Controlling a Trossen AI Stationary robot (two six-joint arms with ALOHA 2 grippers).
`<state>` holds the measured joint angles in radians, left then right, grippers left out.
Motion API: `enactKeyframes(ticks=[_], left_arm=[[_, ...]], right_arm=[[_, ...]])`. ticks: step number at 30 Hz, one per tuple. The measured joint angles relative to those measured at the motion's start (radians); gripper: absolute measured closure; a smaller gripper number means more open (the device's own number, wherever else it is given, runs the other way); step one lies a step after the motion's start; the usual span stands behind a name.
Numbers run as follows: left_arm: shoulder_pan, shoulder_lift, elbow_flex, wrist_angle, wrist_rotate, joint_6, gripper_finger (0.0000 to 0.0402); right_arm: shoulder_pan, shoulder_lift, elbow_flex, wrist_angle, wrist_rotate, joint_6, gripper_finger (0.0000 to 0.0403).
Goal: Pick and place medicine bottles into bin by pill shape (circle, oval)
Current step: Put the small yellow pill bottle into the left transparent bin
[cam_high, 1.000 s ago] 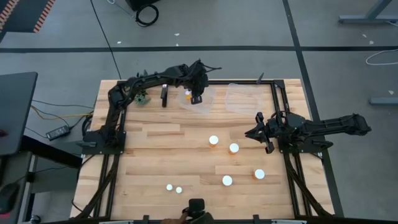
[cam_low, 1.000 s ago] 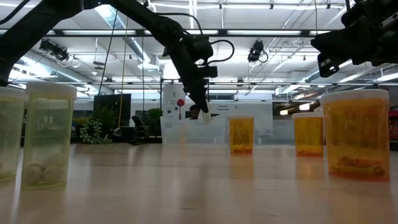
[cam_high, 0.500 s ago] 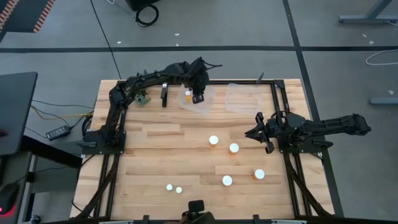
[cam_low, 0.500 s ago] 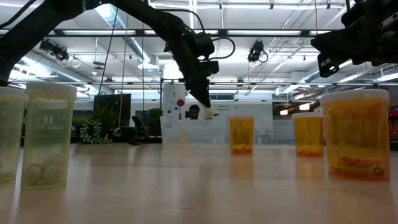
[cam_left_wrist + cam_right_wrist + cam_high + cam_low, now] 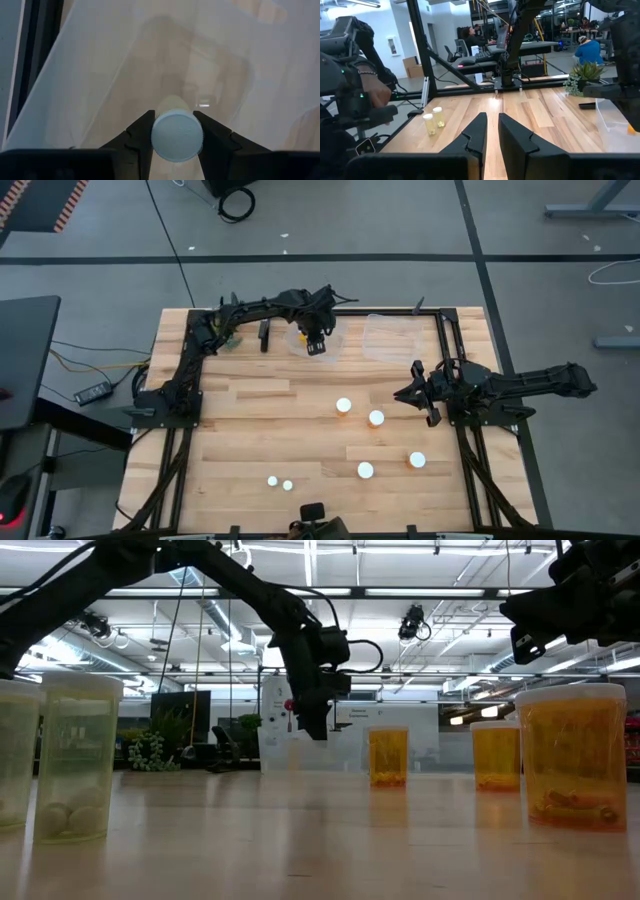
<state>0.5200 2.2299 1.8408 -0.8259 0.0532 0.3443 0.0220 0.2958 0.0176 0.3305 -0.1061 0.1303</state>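
My left gripper [image 5: 314, 345] reaches steeply down into the left clear bin [image 5: 336, 332] at the table's far edge, shut on a medicine bottle [image 5: 176, 135] with a round white cap. In the low view the gripper [image 5: 316, 728] stands just above the tabletop and hides the bottle. Several more white-capped bottles stand upright on the table: two mid-table [image 5: 343, 405] [image 5: 376, 418], two nearer [image 5: 417, 460] [image 5: 365, 470], and two tiny ones [image 5: 271, 480] near the front edge. My right gripper [image 5: 405, 393] waits shut at the right, pointing level. My left gripper pinches the bottle at the sides of its white cap [image 5: 156, 136], one finger [image 5: 141, 132] on each side. The fingers come from above, slanting steeply down, and the bottle runs on along them with its cap top facing the wrist. Whether its base touches the bin floor cannot be told.
A second clear bin [image 5: 390, 338] sits right of the first at the far edge. A small green plant [image 5: 228, 338] and a dark upright piece [image 5: 264, 333] stand to the left of the bins. Black frame rails run along the table's left and right sides.
My left gripper has gone down into the left bin with the bottle still held, tipping to point more steeply down. The bottle has sunk from above the bin's rim to within its walls.
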Motion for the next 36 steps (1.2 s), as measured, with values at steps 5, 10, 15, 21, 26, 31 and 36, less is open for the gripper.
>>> enactKeyframes(ticks=[5,10,15,21,26,31,36], left_arm=[[0.000,0.000,0.000,-0.001,0.000,0.000,0.0258],[-0.001,0.011,0.000,0.000,0.000,0.000,0.0246],[-0.008,0.016,0.000,-0.001,0.000,0.006,0.0225],[-0.008,0.016,0.000,-0.011,-0.002,0.008,0.0193],[-0.008,0.016,0.000,-0.041,-0.013,0.009,0.0167],[-0.013,-0.005,0.000,-0.044,-0.037,0.010,0.0157],[-0.014,-0.034,0.000,-0.055,-0.060,0.009,0.0158]], right_arm=[[0.000,0.000,0.000,0.000,0.000,0.000,0.0349],[0.000,0.000,0.000,0.000,0.000,0.000,0.0349],[0.000,0.000,0.000,0.000,0.000,0.000,0.0349],[0.000,0.000,0.000,0.000,0.000,0.000,0.0349],[0.000,0.000,0.000,0.000,0.000,0.000,0.0349],[0.000,0.000,0.000,0.000,0.000,0.000,0.0349],[0.000,0.000,0.000,0.000,0.000,0.000,0.0349]])
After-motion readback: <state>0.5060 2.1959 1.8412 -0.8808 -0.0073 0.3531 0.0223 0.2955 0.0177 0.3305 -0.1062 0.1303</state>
